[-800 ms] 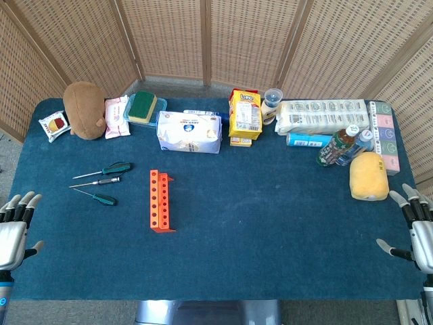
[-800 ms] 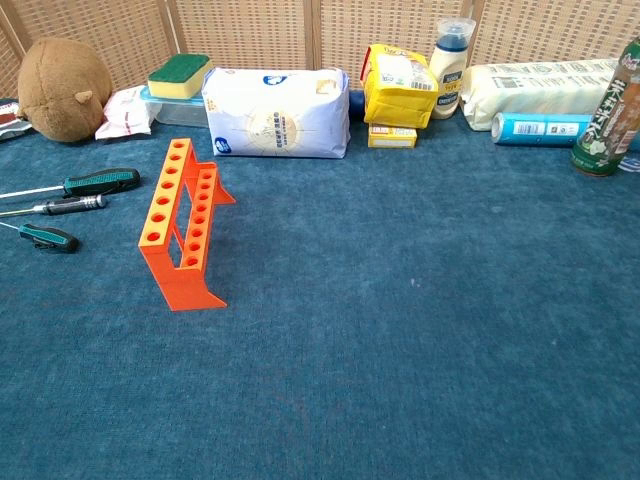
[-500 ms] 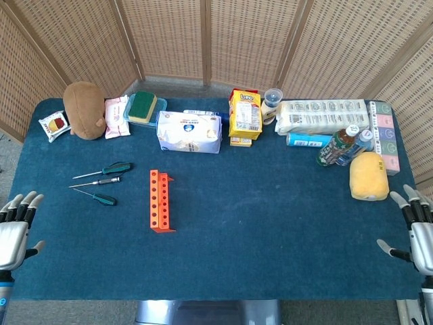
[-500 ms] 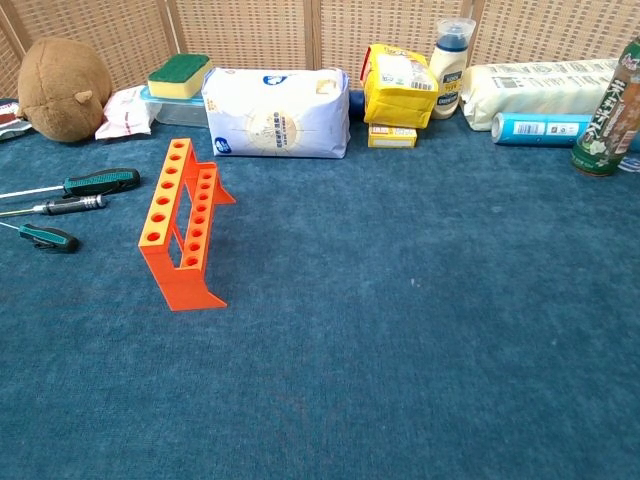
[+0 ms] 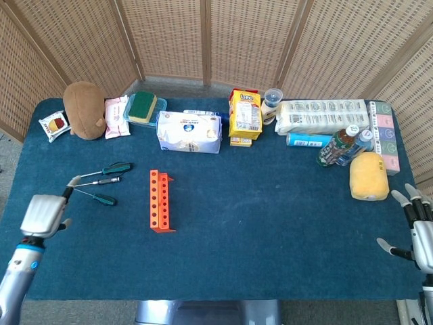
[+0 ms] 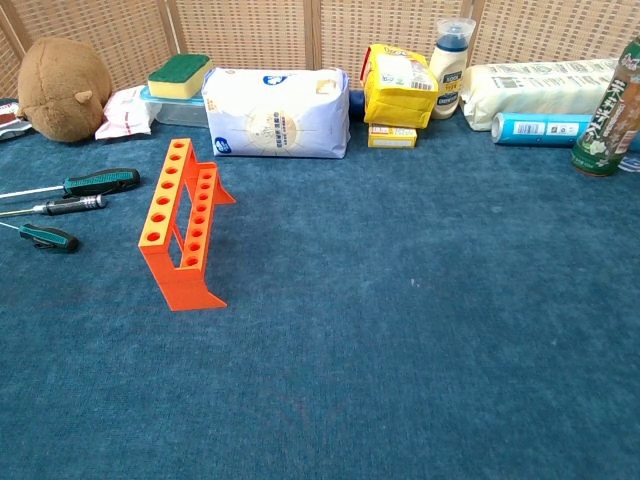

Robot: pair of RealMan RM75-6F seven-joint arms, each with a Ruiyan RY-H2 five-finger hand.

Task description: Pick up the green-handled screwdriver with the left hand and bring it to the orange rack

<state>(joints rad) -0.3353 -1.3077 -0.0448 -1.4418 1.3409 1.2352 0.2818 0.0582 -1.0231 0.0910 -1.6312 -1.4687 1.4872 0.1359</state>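
Reading "Lipo", the yellow packet [image 5: 245, 116] stands behind the orange rack [image 5: 160, 201].

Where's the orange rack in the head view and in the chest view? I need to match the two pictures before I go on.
Head view: the orange rack stands left of centre on the blue cloth, right of the three screwdrivers.
Chest view: the orange rack is at left, running toward the camera, right of the same screwdrivers.
Shared landmark: the white bag behind the rack's far end.
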